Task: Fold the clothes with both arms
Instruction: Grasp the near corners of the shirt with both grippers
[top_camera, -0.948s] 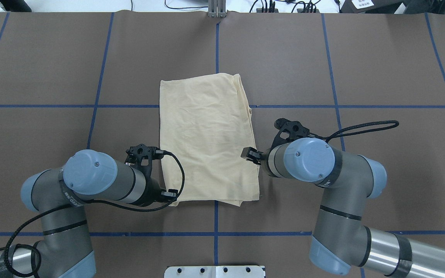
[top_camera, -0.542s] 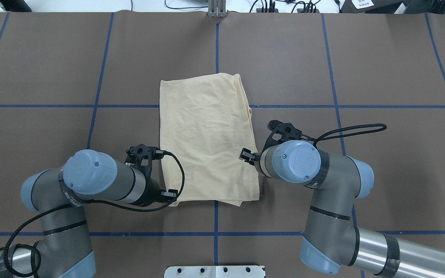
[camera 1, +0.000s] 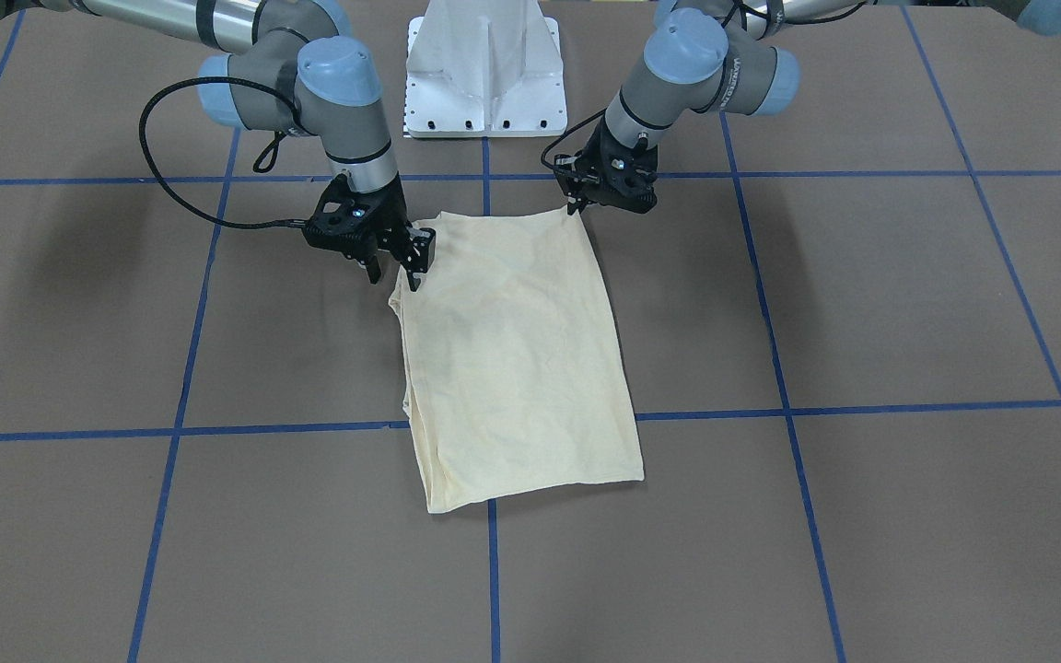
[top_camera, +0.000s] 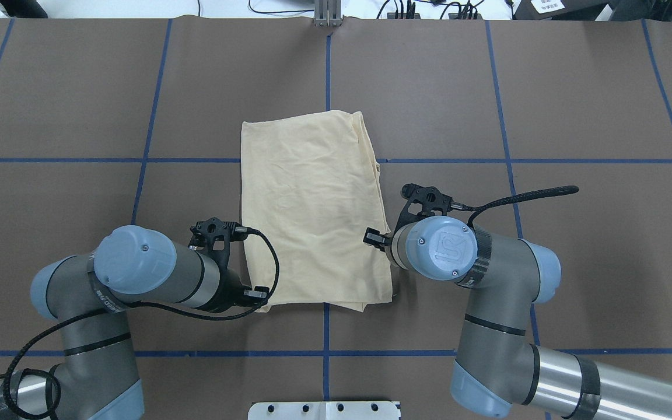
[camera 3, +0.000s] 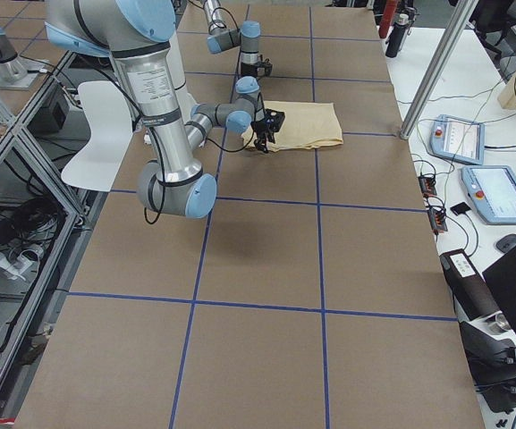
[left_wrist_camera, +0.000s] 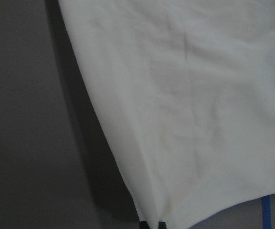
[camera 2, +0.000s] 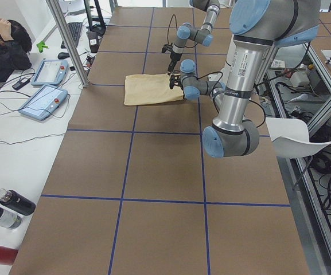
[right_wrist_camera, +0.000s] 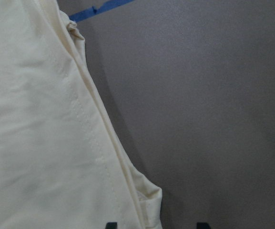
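The clothes are one pale cream-yellow shirt [top_camera: 312, 216], folded into a long rectangle in the middle of the brown table [top_camera: 575, 105]. My left gripper [camera 1: 577, 207] is at the shirt's near left corner. In the left wrist view its tips [left_wrist_camera: 152, 224] are pinched together on the cloth [left_wrist_camera: 199, 95]. My right gripper [camera 1: 394, 273] hangs low at the shirt's near right edge. Its fingers are open, and the folded corner [right_wrist_camera: 149, 198] lies between them in the right wrist view. In the overhead view both grippers show beside the wrists.
The white pedestal base [camera 1: 486, 74] stands at the robot's side of the table. Blue tape lines [top_camera: 327, 87] mark a grid on the cover. In the exterior left view a side bench holds tablets [camera 2: 43, 100], bottles [camera 2: 10, 203] and a seated person [camera 2: 2, 43].
My right arm has lowered its gripper toward the shirt's right edge, and the fingers have begun to close. The left arm and the shirt have not moved.
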Motion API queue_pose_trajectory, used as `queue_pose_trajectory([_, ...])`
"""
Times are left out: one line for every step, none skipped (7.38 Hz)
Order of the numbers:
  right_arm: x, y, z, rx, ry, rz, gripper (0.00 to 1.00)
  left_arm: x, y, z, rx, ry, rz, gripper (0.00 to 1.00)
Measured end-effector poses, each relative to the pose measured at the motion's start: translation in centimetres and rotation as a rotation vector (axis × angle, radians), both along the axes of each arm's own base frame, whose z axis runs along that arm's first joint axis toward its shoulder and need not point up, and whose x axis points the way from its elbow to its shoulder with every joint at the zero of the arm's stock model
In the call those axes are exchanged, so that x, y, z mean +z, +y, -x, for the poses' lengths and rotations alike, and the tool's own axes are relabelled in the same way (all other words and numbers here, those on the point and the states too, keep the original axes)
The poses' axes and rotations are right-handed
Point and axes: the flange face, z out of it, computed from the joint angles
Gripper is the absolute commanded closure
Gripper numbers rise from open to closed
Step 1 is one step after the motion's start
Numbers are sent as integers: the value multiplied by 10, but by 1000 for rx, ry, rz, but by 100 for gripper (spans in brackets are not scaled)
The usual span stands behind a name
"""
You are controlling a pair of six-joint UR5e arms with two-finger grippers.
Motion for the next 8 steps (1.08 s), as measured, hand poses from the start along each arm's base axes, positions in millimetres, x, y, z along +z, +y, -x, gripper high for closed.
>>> queue_pose_trajectory([0,3,3,-3,6,-11,42,-1,1,1,2,3,0,100])
queue_pose_trajectory([1,6,5,-5,10,-17,45,-2,1,1,3,4,0,100])
queue_pose_trajectory([1,8,6,-5,15,-21,47,-2,1,1,5,5,0,100])
queue_pose_trajectory([2,9,7,-4,18,-26,54,-2,2,1,6,6,1,100])
queue_pose_trajectory([1,10,8,-1,20,-30,56,-2,2,1,7,6,1,100])
queue_pose_trajectory([1,10,8,0,21,-32,57,-3,3,2,8,8,1,100])
queue_pose_trajectory([1,10,9,0,22,-34,60,-4,3,2,9,10,0,100])
queue_pose_trajectory([1,11,9,-1,23,-35,60,-5,4,2,10,12,-1,100])
